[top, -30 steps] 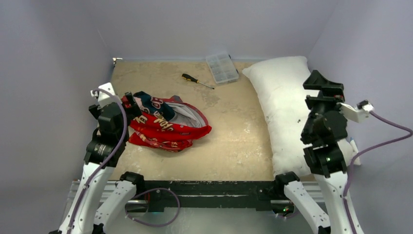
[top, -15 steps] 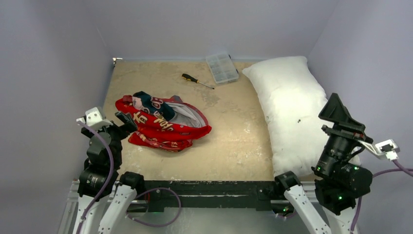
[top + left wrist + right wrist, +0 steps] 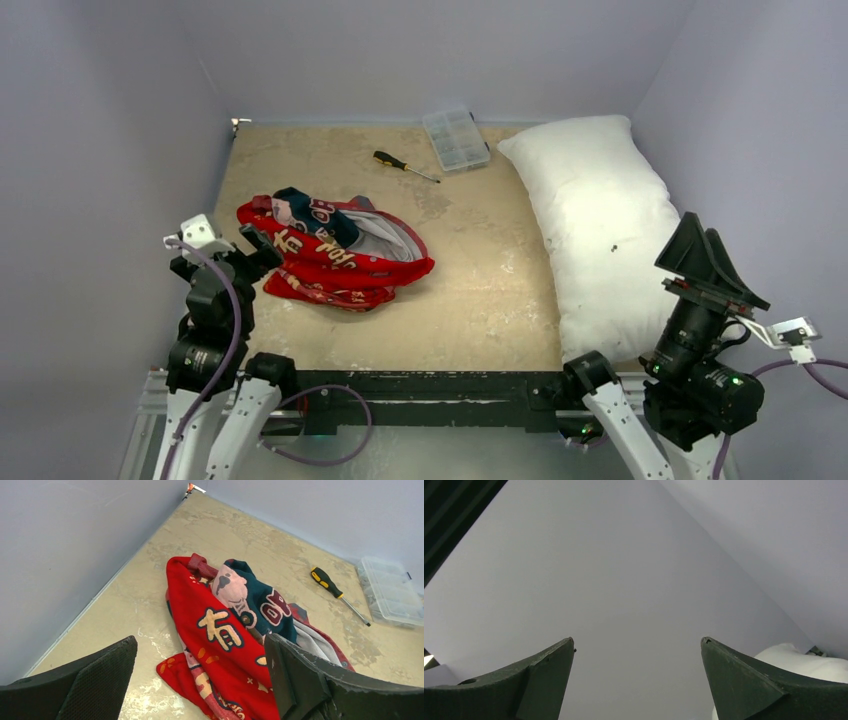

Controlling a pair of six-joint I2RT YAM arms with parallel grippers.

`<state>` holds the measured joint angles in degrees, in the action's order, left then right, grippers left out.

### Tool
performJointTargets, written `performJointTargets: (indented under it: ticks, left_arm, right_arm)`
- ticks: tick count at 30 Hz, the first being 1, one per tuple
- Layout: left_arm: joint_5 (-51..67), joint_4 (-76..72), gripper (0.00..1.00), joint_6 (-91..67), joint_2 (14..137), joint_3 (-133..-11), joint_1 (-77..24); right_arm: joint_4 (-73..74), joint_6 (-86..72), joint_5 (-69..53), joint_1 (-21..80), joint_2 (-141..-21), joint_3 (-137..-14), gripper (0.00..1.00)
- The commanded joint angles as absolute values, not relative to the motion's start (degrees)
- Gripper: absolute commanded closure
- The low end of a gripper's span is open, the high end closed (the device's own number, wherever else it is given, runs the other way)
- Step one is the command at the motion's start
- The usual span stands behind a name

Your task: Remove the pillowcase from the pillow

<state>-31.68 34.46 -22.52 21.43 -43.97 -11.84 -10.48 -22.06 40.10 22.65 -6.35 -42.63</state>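
Top external view: the left gripper (image 3: 258, 250) sits at the near-left edge of the pillowcase (image 3: 335, 255). Its fingers are spread wide and grip nothing. From above I cannot tell whether a fingertip brushes the cloth. In the left wrist view the red fabric fills the gap between the two black fingers.

The right gripper (image 3: 700, 232) is well to the right of the pillowcase, past the table's (image 3: 480, 290) near-right corner, and points upward. Its fingers are also spread, with nothing between them (its wrist camera sees mostly wall, plus a sliver of white at the lower right).

The pillowcase lies in a crumpled heap on the left half of the table. It is red with gold characters, has a dark teal patch at its far side, and shows its pale inside on the right.

The pillow (image 3: 595, 220) lies bare, well apart to the right of the pillowcase. It runs from the near edge toward the far-right corner and carries a small dark speck.

Beyond the pillowcase lies a screwdriver (image 3: 404, 166) with a black-and-yellow handle. Farther still, to the right, a clear compartment box (image 3: 456, 138) sits near the back wall.
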Motion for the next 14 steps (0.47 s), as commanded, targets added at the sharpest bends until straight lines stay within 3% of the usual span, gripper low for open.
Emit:
performJointTargets:
  ticks: [1,14]
  left_arm:
    - [-30.1,32.7,0.03,-22.2,21.7,-43.7,-9.2]
    - [-27.0,31.7,0.03,-21.4,21.6,-43.2,-6.6]
  right_arm:
    - [-13.3,-20.0,37.9,23.5,-5.8,-42.5,0.01]
    - [-13.6,-19.8,37.6,23.8,-6.3,-42.2,0.01]
